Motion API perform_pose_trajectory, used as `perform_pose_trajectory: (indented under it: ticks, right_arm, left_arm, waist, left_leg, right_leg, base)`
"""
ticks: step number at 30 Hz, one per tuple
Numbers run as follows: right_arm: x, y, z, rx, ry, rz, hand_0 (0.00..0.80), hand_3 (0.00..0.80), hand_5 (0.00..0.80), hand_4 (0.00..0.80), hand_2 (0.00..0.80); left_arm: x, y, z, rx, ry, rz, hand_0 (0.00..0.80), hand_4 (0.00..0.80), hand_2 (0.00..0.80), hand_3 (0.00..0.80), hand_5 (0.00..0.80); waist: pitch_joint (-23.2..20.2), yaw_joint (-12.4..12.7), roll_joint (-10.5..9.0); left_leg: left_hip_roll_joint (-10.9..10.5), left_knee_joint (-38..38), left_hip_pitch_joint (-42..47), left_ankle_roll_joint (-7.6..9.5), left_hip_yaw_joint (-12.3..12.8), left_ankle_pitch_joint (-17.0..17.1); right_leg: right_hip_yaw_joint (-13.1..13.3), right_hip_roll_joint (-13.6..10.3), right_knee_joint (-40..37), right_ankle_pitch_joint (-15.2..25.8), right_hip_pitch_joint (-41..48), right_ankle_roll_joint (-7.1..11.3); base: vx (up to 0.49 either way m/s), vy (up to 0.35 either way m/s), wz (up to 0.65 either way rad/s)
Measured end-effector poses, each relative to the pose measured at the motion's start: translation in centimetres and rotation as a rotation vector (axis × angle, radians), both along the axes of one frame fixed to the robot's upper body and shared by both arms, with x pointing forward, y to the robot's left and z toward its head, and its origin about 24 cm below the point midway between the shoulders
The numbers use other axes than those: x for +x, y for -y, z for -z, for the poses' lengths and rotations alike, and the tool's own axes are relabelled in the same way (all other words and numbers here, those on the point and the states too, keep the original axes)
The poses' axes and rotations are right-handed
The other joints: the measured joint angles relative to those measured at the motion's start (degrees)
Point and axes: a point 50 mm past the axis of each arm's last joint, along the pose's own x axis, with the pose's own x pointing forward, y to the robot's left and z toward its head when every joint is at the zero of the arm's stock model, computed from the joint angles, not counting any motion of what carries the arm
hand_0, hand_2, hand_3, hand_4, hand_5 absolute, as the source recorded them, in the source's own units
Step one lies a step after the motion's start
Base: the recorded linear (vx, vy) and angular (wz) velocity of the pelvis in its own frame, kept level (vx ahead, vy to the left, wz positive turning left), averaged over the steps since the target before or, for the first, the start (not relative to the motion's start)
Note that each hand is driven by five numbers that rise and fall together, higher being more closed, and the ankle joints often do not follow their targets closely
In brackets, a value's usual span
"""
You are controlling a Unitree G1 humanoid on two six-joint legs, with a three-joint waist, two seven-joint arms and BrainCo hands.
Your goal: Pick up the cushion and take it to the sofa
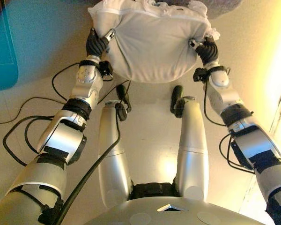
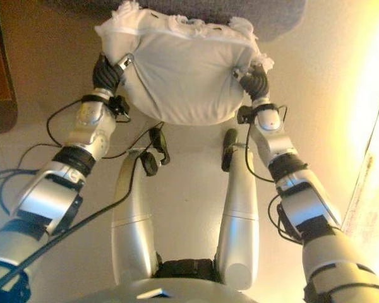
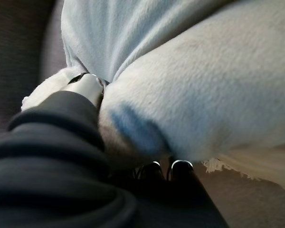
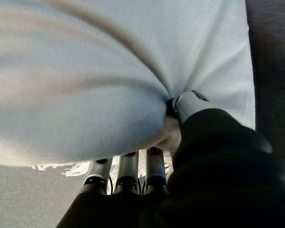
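The left hand (image 1: pixel 97 44) and right hand (image 1: pixel 207 49) each pinch a side of the white cushion (image 1: pixel 152 44), thumbs pressed into its soft, creased fabric. It hangs between them, frilled at the edges, above pale floor (image 1: pixel 150 140). Just beyond lies the grey sofa (image 2: pixel 265 16).

White cushion (image 1: pixel 152 44) between left robot hand (image 1: pixel 97 44); right robot hand (image 1: pixel 207 49)

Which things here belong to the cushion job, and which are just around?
Part of the job:
white cushion, pinched at both sides
left hand
right hand
grey sofa, at the cushion's far edge

Just around:
teal object on the floor
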Motion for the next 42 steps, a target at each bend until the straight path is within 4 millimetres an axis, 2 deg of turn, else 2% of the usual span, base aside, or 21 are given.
perform_pose_trajectory:
  ticks: [5,9,15,17,21,23,25,29,33,38,42]
  right_arm:
    - [-2.5,-1.1,3.8,0.038,-0.064,-0.028,0.8,0.8,0.8,0.8,0.8]
    - [-3.9,-1.6,4.7,0.054,-0.066,-0.047,0.8,0.8,0.8,0.8,0.8]
    - [-4.2,-1.3,5.1,0.05,-0.092,-0.036,0.8,0.8,0.8,0.8,0.8]
    - [-5.1,-1.0,5.9,0.047,-0.111,-0.038,0.8,0.8,0.8,0.8,0.8]
    - [-6.4,-0.8,7.7,0.047,-0.184,-0.058,0.8,0.8,0.8,0.8,0.8]
    - [-6.8,-0.5,8.5,0.039,-0.227,-0.066,0.8,0.8,0.8,0.8,0.8]
    - [-6.9,-0.5,8.8,0.033,-0.252,-0.068,0.8,0.8,0.8,0.8,0.8]
    - [-7.6,-0.2,10.1,0.028,-0.317,-0.06,0.8,0.8,0.8,0.8,0.8]
    - [-8.3,0.2,11.3,0.033,-0.389,-0.089,0.8,0.8,0.8,0.8,0.8]
    - [-9.0,-0.2,12.6,0.077,-0.459,-0.116,0.8,0.8,0.8,0.8,0.8]
    - [-9.1,-0.7,13.1,0.094,-0.473,-0.119,0.8,0.8,0.8,0.8,0.8]
  left_arm:
    - [-2.1,-0.8,3.9,-0.034,-0.065,-0.03,0.8,0.8,0.8,0.8,0.8]
    - [-3.6,-1.4,5.5,-0.072,-0.086,-0.036,0.8,0.8,0.8,0.8,0.8]
    - [-3.8,-1.5,5.8,-0.052,-0.118,-0.037,0.8,0.8,0.8,0.8,0.8]
    - [-4.8,-1.3,6.7,-0.063,-0.141,-0.023,0.8,0.8,0.8,0.8,0.8]
    - [-6.5,-1.3,9.3,-0.098,-0.228,-0.034,0.8,0.8,0.8,0.8,0.8]
    - [-7.3,-1.1,10.8,-0.123,-0.28,-0.041,0.8,0.8,0.8,0.8,0.8]
    - [-7.8,-1.1,11.7,-0.137,-0.313,-0.047,0.8,0.8,0.8,0.8,0.8]
    - [-9.0,-0.6,13.6,-0.165,-0.381,-0.053,0.8,0.8,0.8,0.8,0.8]
    - [-9.7,-0.7,14.5,-0.137,-0.416,-0.057,0.8,0.8,0.8,0.8,0.8]
    - [-9.9,-1.4,14.8,-0.109,-0.452,-0.067,0.8,0.8,0.8,0.8,0.8]
    - [-9.9,-1.9,14.8,-0.082,-0.455,-0.075,0.8,0.8,0.8,0.8,0.8]
  waist:
    - [-0.18,-0.22,-2.18]
    - [-1.16,0.38,-4.14]
    - [-1.65,0.41,-4.78]
    - [-2.05,0.66,-4.76]
    - [-6.15,0.73,-4.61]
    - [-10.1,0.78,-4.39]
    - [-12.28,0.95,-4.43]
    - [-18.18,1.78,-3.4]
    - [-23.23,1.84,-2.38]
    - [-25.42,1.8,-2.61]
    - [-26.24,1.95,-3.53]
  left_leg:
    - [-0.86,-11.52,15.32,-0.96,0.38,3.06]
    - [-1.52,-22.32,26.87,-1.73,1.52,6.78]
    - [-1.51,-31.6,36.74,-1.95,2.02,9.9]
    - [-1.56,-35.26,41.43,-2.17,2.63,10.97]
    - [-1.49,-40.63,48.82,-2.69,2.3,11.49]
    - [-1.49,-42.19,50.73,-2.87,1.55,11.56]
    - [-1.59,-42.45,53.25,-2.84,1.3,11.56]
    - [-1.84,-45.58,58.05,-2.59,-1.53,11.32]
    - [-2.31,-49.37,61.14,-2.67,-1.03,11.05]
    - [-3.88,-50.88,63.87,-2.44,0.62,11.01]
    - [-5.43,-50.19,63.98,-1.15,1.51,10.35]
  right_leg:
    - [-1.99,0.14,-9.84,1.95,14.81,-0.09]
    - [-3.3,0.49,-18.13,4.21,24.78,-0.35]
    - [-4.23,1.5,-26.23,6.67,34.09,-0.18]
    - [-4.28,2.23,-29.44,7.36,38.43,0.02]
    - [-4.37,3.53,-34.52,7.85,45.4,0.13]
    - [-4.31,3.94,-35.91,7.83,47.3,0.16]
    - [-4.14,4.05,-37.07,7.72,49.91,0.25]
    - [-3.32,4.51,-39.78,7.78,53.99,0.47]
    - [-2.78,4.26,-42.22,8.8,55.92,1.53]
    - [-1.45,3.04,-45.6,11.0,58.89,2.97]
    - [-1.11,1.43,-43.1,11.2,58.07,3.47]
  base:
    - [0.146,-0.063,0.06]
    - [0.047,-0.06,-0.02]
    - [0.15,-0.067,-0.02]
    - [0.199,-0.105,-0.09]
    - [0.191,-0.084,-0.11]
    - [0.194,-0.028,-0.09]
    - [0.172,0.024,-0.11]
    - [0.102,0.13,-0.12]
    - [0.043,0.178,-0.09]
    - [0.033,0.177,-0.13]
    - [-0.001,0.172,-0.07]
